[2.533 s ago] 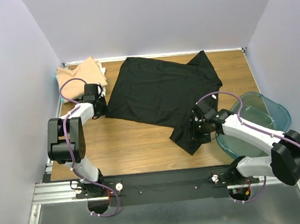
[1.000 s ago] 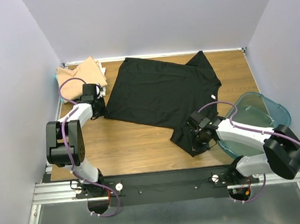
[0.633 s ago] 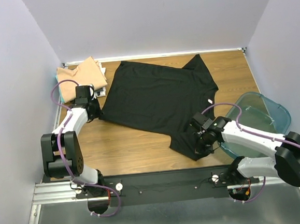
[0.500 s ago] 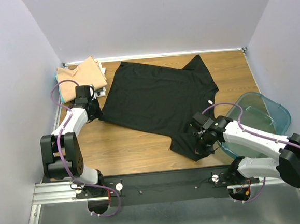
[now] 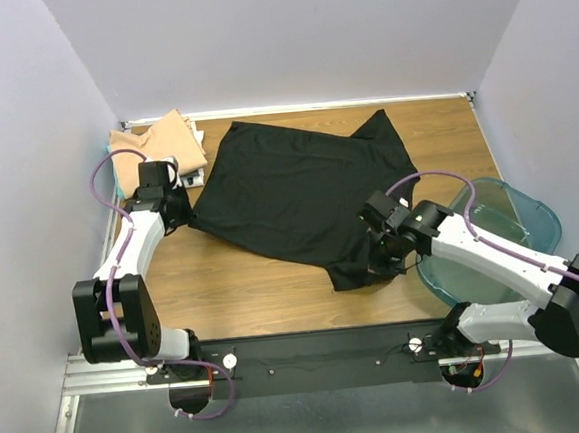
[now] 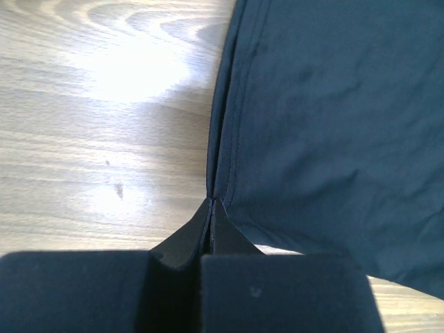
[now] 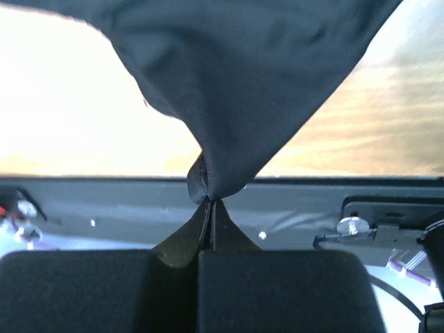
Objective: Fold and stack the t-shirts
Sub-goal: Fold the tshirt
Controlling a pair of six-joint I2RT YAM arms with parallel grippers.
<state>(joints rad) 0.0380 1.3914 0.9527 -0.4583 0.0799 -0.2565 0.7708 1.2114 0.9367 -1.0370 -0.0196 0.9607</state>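
Black t-shirt [image 5: 303,190] spread unfolded mid-table. Left corner pinched in clenched left gripper [image 6: 210,205]; near-right corner lifted in clenched right gripper [image 7: 210,201]. Tan t-shirt [image 5: 153,142] piled far left. Judged early: folding just begun, with more folds and stacking to come.

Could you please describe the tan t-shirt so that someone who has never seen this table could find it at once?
Take the wooden table and go to its far left corner. There, just beyond the left gripper and left of the spread black t-shirt, lies the tan t-shirt. It is the only peach-coloured cloth, a small heap, whereas its neighbour is black and laid out wide.
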